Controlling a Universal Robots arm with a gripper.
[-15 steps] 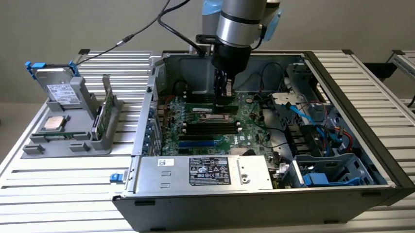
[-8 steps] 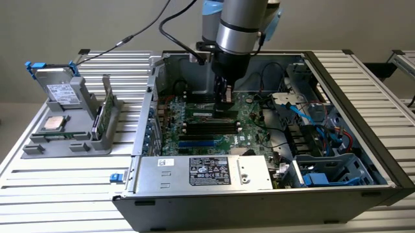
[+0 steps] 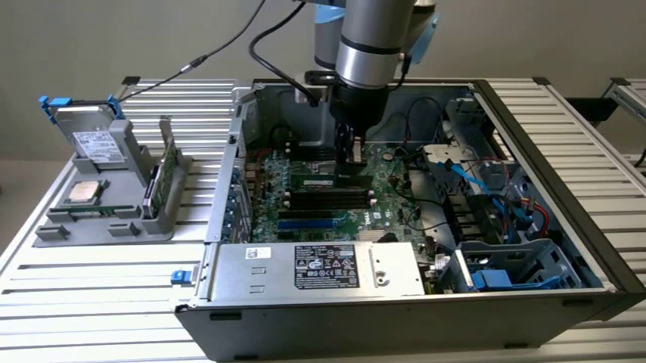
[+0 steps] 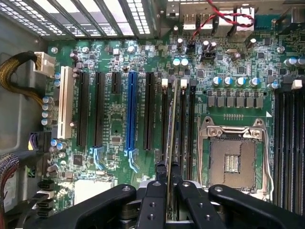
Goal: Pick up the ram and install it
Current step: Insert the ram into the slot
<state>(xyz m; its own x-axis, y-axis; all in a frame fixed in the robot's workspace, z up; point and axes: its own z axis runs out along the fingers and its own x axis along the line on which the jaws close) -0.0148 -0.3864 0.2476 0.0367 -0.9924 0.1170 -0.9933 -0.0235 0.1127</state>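
Jaws: clamped on the ram (image 4: 171, 119), one finger (image 4: 153, 200) on each flat face.
Ram: seen edge-on in the wrist view, running along the black memory slots (image 4: 183, 124) just beside the open processor socket (image 4: 233, 162); I cannot tell whether it touches a slot.
Arm (image 3: 365, 45): reaches straight down into the open computer case (image 3: 404, 302), over the green motherboard (image 3: 389, 200).
Case: lies on the ribbed table (image 3: 101, 302).
Gray holder (image 3: 101, 219): beside the case, on the exterior view's left.
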